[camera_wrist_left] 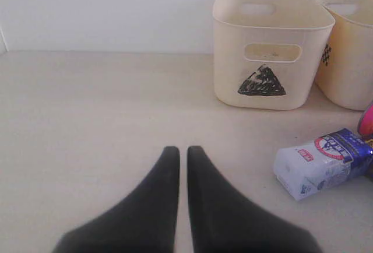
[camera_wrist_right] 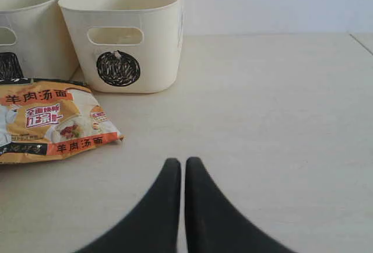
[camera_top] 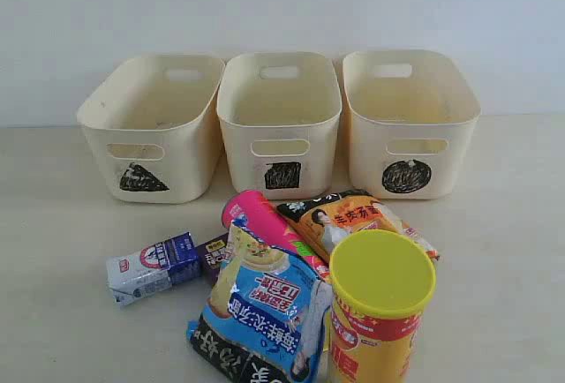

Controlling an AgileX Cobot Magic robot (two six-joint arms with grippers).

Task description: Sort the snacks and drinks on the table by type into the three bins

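Up top in the exterior view: triangle bin (camera_top: 190,149), square bin (camera_top: 234,162), circle bin (camera_top: 450,167). Lower middle, heaped: yellow tube (camera_top: 381,312), pink tube (camera_top: 260,215), blue-white bag (camera_top: 265,308), orange bag (camera_top: 349,215), white-and-blue carton (camera_top: 152,266), probably purple carton (camera_top: 212,258). Left gripper (camera_wrist_left: 182,149), right gripper (camera_wrist_right: 182,162): jaws pressed together, empty.

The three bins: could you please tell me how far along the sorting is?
Done: nothing; the triangle bin, square bin and circle bin show no items. In hand: nothing; left gripper and right gripper are shut, holding nothing. Remaining: white-blue carton, purple carton, pink tube, yellow tube, orange bag, blue-white bag.
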